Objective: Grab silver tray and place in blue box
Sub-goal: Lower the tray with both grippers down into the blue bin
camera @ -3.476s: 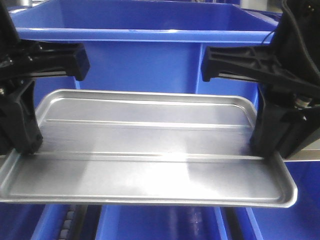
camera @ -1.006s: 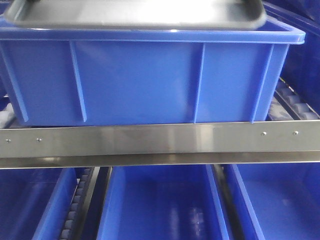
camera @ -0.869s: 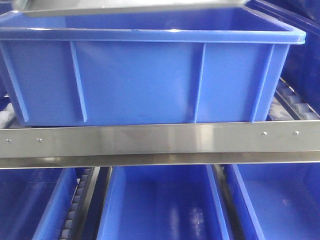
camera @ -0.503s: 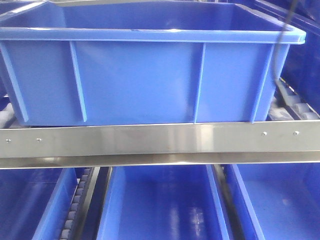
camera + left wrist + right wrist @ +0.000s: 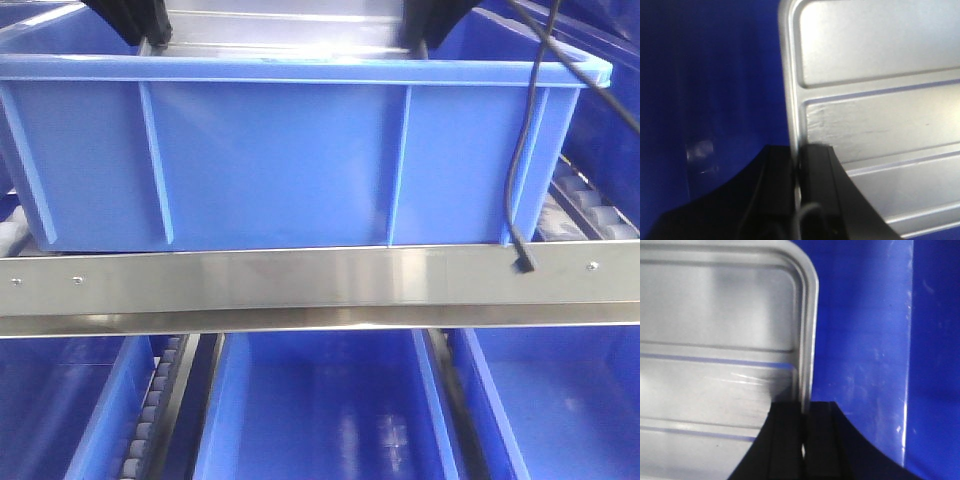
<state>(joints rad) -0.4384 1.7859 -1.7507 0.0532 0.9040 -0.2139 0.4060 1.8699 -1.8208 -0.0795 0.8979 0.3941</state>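
1. A steel rail [image 5: 300, 285] with small screws runs across the front view.
2. Below it stand three lower blue bins [image 5: 320, 420].
3. Grey rollers [image 5: 150, 425] lie between two bins.
4. A black cable [image 5: 520, 150] hangs at right.

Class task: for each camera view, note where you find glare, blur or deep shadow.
Front view: glare streak on the steel rail, otherwise sharp. Left wrist view: soft focus, blue plastic box in deep shadow, silver metal tray bright. Right wrist view: tray washed pale, the box wall speckled with highlights.
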